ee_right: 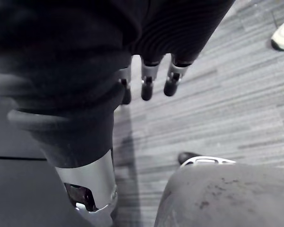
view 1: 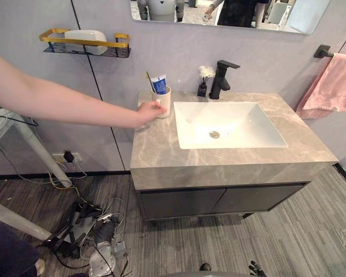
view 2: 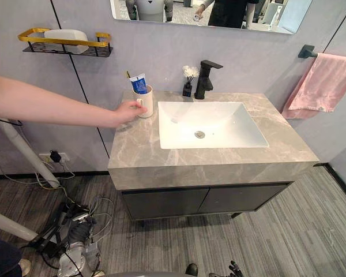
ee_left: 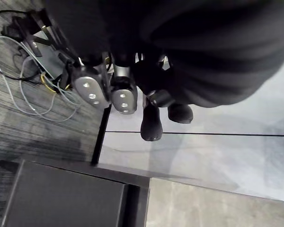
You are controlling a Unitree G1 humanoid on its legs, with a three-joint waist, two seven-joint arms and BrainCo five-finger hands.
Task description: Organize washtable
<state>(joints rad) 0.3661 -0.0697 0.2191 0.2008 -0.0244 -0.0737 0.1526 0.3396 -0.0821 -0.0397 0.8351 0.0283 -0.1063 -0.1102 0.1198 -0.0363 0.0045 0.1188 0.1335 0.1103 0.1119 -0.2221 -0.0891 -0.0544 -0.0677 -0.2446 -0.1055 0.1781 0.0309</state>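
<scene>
A person's hand (view 1: 147,112) is touching the white cup (view 1: 164,103) on the washtable (view 1: 161,156), and both robot hands are hanging low.

The cup is standing at the counter's far left corner, just left of the white sink (view 1: 242,130). It is carrying a blue toothpaste tube (view 1: 159,85) and a toothbrush (view 1: 149,81). The person's arm is reaching in from the left, fingers resting against the cup's near side. At the far edge a black faucet (view 1: 222,79) is standing, with a small dark bottle (view 1: 203,88) just left of it. A pink towel (view 1: 334,86) is hanging on the right wall. The left hand (ee_left: 123,97) is dangling with its fingers curled closed, gripping nothing. The right hand (ee_right: 147,85) is pointing straight, slack fingers at the floor.
</scene>
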